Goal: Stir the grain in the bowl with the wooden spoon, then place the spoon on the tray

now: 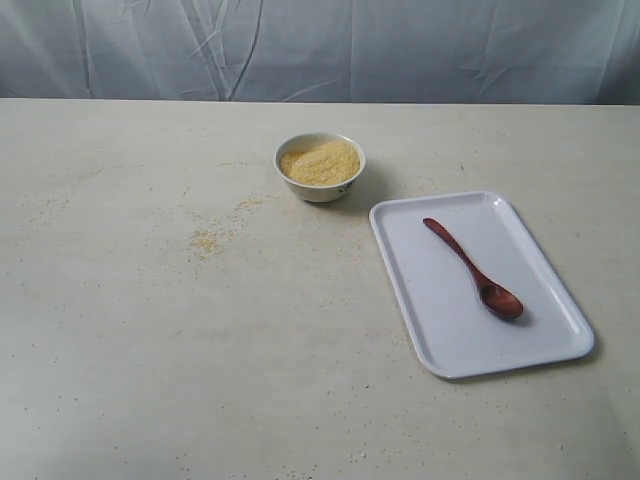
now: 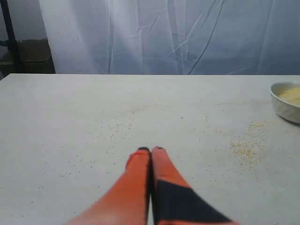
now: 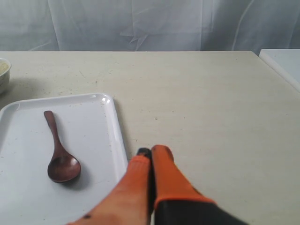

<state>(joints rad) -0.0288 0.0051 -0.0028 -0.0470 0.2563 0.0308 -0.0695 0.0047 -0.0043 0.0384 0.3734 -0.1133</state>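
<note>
The wooden spoon (image 1: 472, 268) lies flat on the tray (image 1: 440, 340), clear of the right hand (image 3: 151, 152), which sits pinched together and empty just beside the rim, while the left hand (image 2: 151, 150), likewise closed, is over the pale tabletop (image 1: 200, 350), the bowl (image 1: 320, 190) of grain (image 1: 320, 162) stands apart, and white cloth (image 1: 320, 50) hangs behind.

This looks like a robot test setup in a lab. A wide, pale bench (image 1: 150, 350) is backed along its far edge by a creased white cloth (image 1: 420, 50) hung as a screen. In the left wrist view, a dark upright pole (image 2: 10, 37) and a brown box (image 2: 33, 51) stand past the cloth's edge. The orange-fingered left claw (image 2: 151, 150) and right claw (image 3: 152, 151) reach over the bench.
</note>
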